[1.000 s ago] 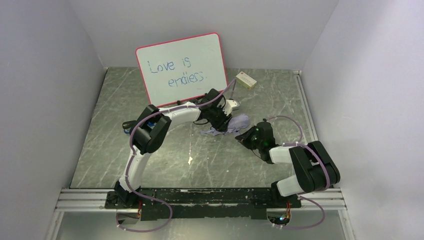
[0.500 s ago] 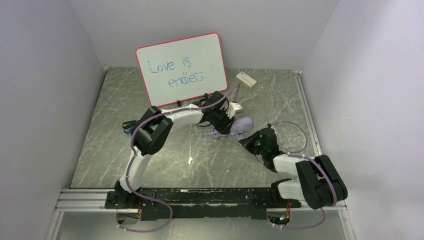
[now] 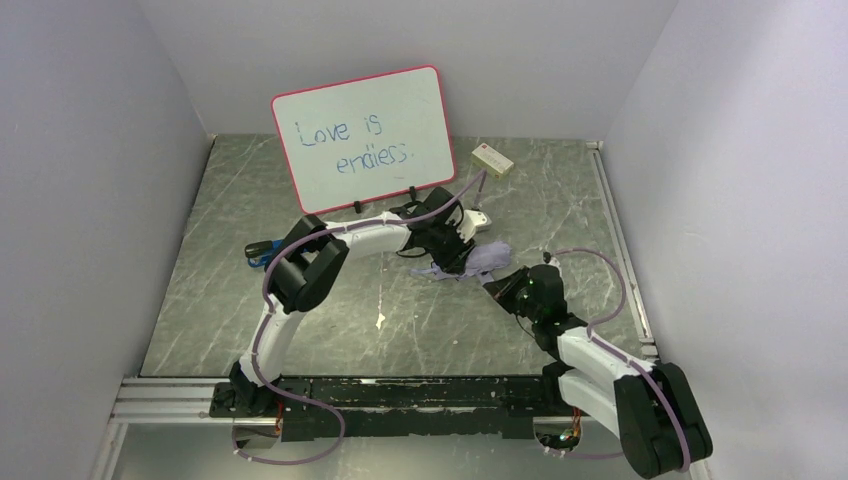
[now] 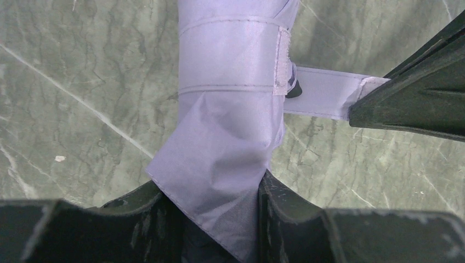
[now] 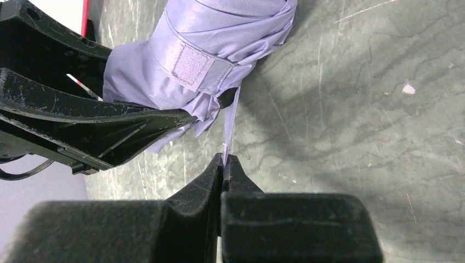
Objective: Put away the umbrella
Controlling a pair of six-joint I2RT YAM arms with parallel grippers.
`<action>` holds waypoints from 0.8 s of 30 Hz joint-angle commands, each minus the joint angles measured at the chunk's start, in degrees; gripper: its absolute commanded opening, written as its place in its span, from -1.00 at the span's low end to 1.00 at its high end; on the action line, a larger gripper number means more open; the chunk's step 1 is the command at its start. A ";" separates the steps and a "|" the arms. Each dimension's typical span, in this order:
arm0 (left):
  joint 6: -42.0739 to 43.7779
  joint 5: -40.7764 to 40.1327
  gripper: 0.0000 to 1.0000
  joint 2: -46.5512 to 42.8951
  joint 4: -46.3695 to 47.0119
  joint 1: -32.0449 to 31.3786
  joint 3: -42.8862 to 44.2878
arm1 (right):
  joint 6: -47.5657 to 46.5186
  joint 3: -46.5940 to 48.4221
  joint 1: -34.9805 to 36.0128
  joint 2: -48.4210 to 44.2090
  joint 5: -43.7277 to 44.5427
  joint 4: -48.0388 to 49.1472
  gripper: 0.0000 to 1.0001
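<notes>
The pale lavender folded umbrella [image 3: 478, 258] lies on the table's right middle. My left gripper [image 3: 455, 255] is shut on its bundled fabric [image 4: 230, 126], which sits between the jaws in the left wrist view [image 4: 219, 211]. My right gripper [image 3: 497, 287] is shut on the end of the thin closure strap [image 5: 230, 123], stretched taut from the umbrella [image 5: 219, 49] to the jaw tips [image 5: 225, 160]. In the left wrist view the strap [image 4: 323, 96] runs right into the right gripper's fingers [image 4: 417, 93]. A velcro patch [image 5: 191, 66] shows on the band round the bundle. Shaft and handle are hidden.
A red-framed whiteboard [image 3: 362, 135] stands at the back, behind the left arm. A small pale box [image 3: 493, 160] lies at the back right. A small white part of my left arm shows just behind the umbrella. A dark blue item [image 3: 260, 250] lies at the left.
My right gripper has pulled back toward the near right with the strap, drawing it taut. My left gripper and the umbrella have shifted slightly right.
</notes>
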 commanded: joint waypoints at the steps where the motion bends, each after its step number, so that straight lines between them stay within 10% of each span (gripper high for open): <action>1: -1.26 -14.72 -0.91 8.33 -12.26 1.61 -5.99 | -0.22 -0.64 -0.09 -3.37 -1.82 -6.86 -1.00; 24: 1.15 -17.06 -0.90 9.31 -13.70 0.43 -6.02 | 9.71 4.07 -3.40 3.73 1.33 12.94 -1.00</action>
